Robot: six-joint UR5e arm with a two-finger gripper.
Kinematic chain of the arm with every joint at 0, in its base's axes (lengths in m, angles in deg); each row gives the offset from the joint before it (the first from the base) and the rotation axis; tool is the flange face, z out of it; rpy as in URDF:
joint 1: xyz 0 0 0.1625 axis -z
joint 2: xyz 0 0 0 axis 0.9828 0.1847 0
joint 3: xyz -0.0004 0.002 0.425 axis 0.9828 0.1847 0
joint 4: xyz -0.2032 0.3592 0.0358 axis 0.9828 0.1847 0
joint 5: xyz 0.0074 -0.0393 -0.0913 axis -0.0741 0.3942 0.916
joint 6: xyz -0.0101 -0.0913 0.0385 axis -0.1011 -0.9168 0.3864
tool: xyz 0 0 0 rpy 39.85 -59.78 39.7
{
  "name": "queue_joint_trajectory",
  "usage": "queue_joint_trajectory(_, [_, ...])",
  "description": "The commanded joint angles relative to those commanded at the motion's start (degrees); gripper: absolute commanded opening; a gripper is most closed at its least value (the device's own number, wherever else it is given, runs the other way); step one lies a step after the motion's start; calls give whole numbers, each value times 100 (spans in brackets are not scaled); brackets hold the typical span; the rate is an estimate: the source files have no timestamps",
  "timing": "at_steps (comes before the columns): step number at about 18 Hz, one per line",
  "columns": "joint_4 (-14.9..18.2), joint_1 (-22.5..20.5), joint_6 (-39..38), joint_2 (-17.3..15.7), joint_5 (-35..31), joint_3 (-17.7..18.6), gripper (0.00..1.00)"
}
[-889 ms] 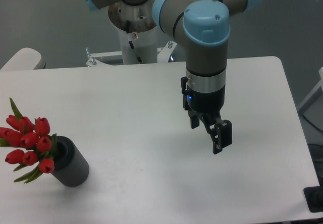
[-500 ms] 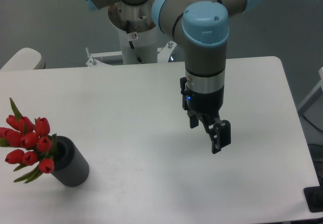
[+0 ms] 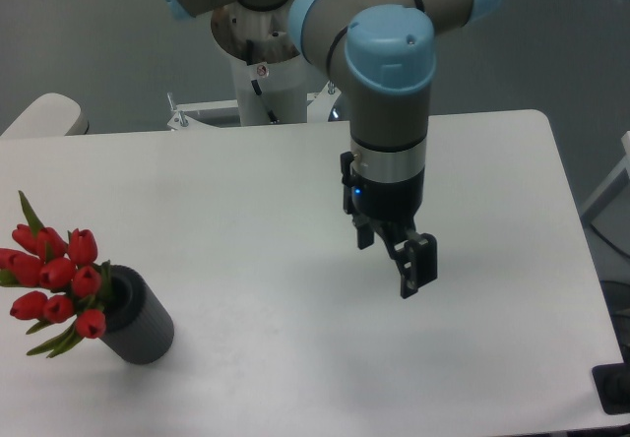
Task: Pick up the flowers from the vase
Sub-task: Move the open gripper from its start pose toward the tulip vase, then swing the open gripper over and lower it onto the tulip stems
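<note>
The flowers (image 3: pixel 56 278), a bunch of red tulip buds with green stems and a pointed leaf, lean out to the left of the vase (image 3: pixel 144 323). The vase is a short dark ribbed cylinder near the table's front left. My gripper (image 3: pixel 391 256) hangs over the middle of the table, far to the right of the vase. It points down and stands open, with nothing between its black fingers (image 3: pixel 415 268).
The white table (image 3: pixel 276 191) runs on below the vase to the bottom of the picture and ends at a right edge near a black object (image 3: pixel 612 388). The arm's base (image 3: pixel 261 58) rises behind the table's far edge. A pale rounded object (image 3: pixel 44 117) sits at the far left.
The arm and the gripper have shifted slightly to the left, toward the vase. The flowers and the vase have not moved.
</note>
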Motion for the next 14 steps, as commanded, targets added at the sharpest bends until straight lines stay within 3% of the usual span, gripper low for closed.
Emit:
queue_joint_trajectory(5, [9, -17, -483, -123, 589, 193, 100])
queue_joint_trajectory(14, [-70, -26, -2224, -606, 2373, 1115, 100])
